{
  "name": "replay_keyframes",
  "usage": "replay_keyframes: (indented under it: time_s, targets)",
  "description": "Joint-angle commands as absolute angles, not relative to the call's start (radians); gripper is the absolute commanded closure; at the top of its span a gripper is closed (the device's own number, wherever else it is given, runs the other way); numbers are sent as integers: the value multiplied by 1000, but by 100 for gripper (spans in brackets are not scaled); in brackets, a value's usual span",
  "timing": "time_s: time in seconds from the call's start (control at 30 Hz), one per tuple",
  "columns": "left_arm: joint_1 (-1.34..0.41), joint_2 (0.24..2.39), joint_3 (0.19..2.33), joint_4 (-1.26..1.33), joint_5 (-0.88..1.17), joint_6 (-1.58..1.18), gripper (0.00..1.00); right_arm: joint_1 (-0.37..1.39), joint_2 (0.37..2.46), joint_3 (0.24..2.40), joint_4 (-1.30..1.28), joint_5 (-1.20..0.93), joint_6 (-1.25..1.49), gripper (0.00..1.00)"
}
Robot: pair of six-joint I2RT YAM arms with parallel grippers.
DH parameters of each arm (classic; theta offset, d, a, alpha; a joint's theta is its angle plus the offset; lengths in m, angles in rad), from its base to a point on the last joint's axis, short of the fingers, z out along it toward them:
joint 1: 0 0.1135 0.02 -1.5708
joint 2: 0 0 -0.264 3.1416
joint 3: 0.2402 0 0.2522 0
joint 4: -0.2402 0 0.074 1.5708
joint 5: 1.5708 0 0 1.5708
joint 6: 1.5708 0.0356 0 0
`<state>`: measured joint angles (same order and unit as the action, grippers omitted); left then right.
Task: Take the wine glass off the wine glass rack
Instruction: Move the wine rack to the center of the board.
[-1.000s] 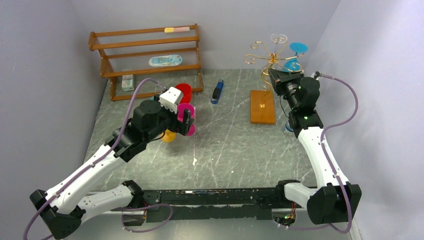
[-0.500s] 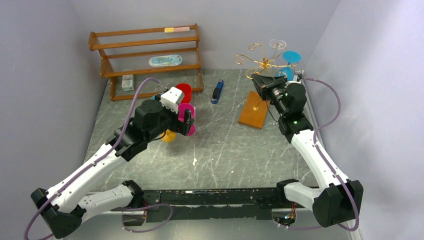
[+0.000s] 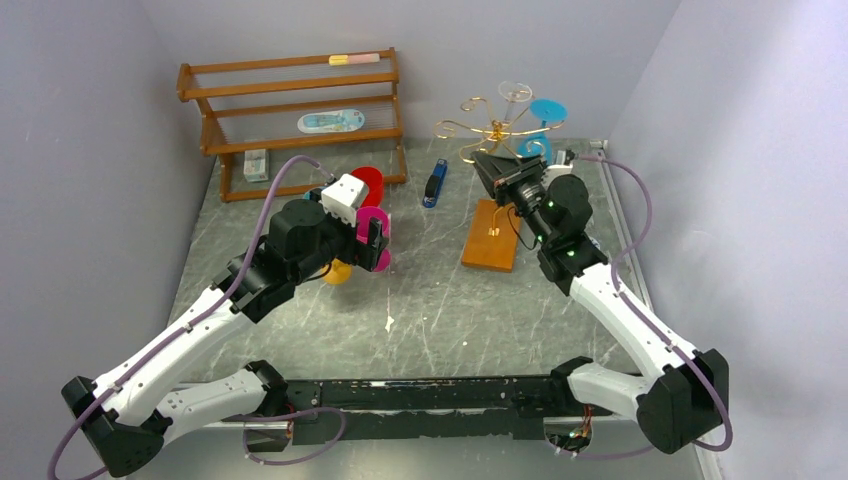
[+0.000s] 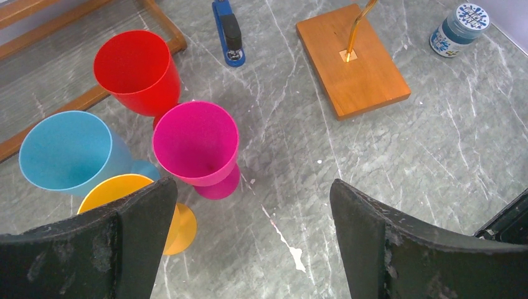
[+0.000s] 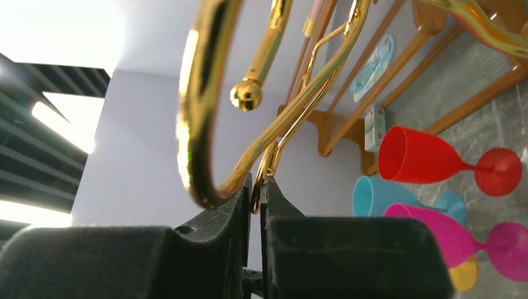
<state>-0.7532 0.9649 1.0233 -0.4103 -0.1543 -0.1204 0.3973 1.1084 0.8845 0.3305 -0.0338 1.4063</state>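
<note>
The wine glass rack (image 3: 492, 131) is gold wire with scroll arms on an orange-brown base (image 3: 492, 238), at the table's back right. A blue wine glass (image 3: 545, 112) and a clear one (image 3: 516, 92) hang from its arms. My right gripper (image 3: 497, 170) is shut on one of the rack's gold scroll arms; in the right wrist view the wire (image 5: 268, 168) sits pinched between the pads at the gripper (image 5: 262, 187). My left gripper (image 3: 375, 240) is open and empty above the table, in the left wrist view (image 4: 252, 187) beside a magenta goblet (image 4: 196, 143).
Red (image 4: 138, 71), light blue (image 4: 65, 149) and yellow (image 4: 124, 193) goblets stand with the magenta one. A blue stapler (image 3: 434, 184) lies mid-back. A brown slatted shelf (image 3: 290, 100) stands back left. A small teal jar (image 4: 459, 22) sits right of the rack base (image 4: 367, 81).
My right gripper has pulled the rack leftward across the table with both glasses on it; its base has slid and turned. The left arm has not moved.
</note>
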Motion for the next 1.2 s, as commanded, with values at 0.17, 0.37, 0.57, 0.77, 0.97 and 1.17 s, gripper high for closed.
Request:
replay_keyframes:
  time_s: [0.17,0.37,0.57,0.77,0.97,1.17]
  targets:
    - [-747,958,1035,-415,-143,-123,3,476,990,807,442,97,1347,100]
    - [-748,945,1028,-408,-145,-134,3,478,944,786,386,122,1356,91]
    - [-747,947,1053,-435,-141,-147,3,478,920,823,255,117,1317,76]
    - [-747,942,1050,-422,-138,-152,3,477,861,802,174,128,1294,68]
    - [-748,962,1036,-413,-118,-164,3,477,843,813,116,85,1256,58]
    - [-748,977,1050,-422,-115,-167,3,477,823,860,61,79,1175,54]
